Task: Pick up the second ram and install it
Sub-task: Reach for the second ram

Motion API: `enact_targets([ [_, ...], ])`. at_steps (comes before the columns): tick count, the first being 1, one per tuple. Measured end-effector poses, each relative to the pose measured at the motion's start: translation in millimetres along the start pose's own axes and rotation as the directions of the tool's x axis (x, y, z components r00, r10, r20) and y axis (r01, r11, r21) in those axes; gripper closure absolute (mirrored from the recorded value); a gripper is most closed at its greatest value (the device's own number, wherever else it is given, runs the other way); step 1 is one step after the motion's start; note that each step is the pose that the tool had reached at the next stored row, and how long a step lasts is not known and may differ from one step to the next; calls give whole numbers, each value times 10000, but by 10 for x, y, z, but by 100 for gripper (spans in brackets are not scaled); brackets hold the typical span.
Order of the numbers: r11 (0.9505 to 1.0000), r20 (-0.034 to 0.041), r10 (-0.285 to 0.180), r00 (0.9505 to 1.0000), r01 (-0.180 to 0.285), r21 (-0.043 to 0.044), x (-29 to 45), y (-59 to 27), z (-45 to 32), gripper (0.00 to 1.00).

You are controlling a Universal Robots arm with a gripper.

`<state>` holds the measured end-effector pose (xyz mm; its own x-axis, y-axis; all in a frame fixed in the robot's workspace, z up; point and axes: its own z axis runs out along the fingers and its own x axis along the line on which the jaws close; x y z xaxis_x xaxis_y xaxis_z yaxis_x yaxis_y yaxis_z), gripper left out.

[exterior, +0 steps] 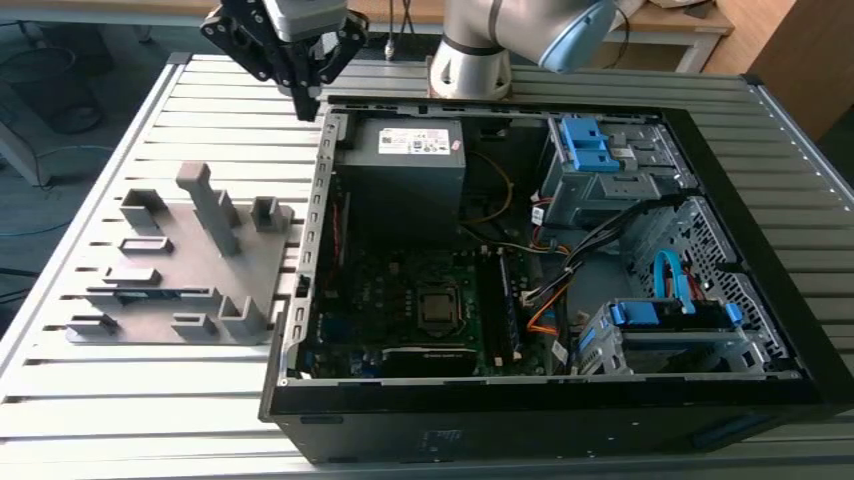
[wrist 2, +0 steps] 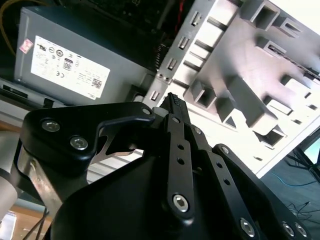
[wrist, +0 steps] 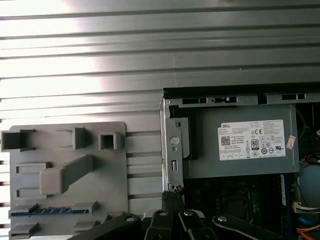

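Observation:
The second ram [exterior: 150,293] is a thin blue-green stick lying in a slot of the grey holder plate [exterior: 180,260] on the table, at the exterior view's left of the open computer case [exterior: 534,250]. In the first wrist view the ram [wrist: 47,211] shows as a blue strip near the holder plate's [wrist: 65,170] edge. My gripper [exterior: 308,100] hangs above the case's back corner, well away from the ram. In both wrist views its black fingers [wrist 2: 172,102] meet at the tips [wrist: 172,194] with nothing between them.
Inside the case are a grey power-supply box [exterior: 407,150], the motherboard [exterior: 414,300] with another dark memory stick [exterior: 509,305] standing in a slot, loose cables [exterior: 587,250] and blue drive bays [exterior: 594,150]. The arm's base [exterior: 470,60] stands behind the case. Grey blocks [wrist 2: 240,95] rise from the holder plate.

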<state>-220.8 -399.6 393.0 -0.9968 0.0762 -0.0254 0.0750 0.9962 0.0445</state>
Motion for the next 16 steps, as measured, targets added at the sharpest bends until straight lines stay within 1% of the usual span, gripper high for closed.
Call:
enact_targets([
  [2,10000,0,1,10000,-1,0,55,-5,-1,90],
  [16,10000,-1,1,10000,-1,1,322,-25,-5,90],
])
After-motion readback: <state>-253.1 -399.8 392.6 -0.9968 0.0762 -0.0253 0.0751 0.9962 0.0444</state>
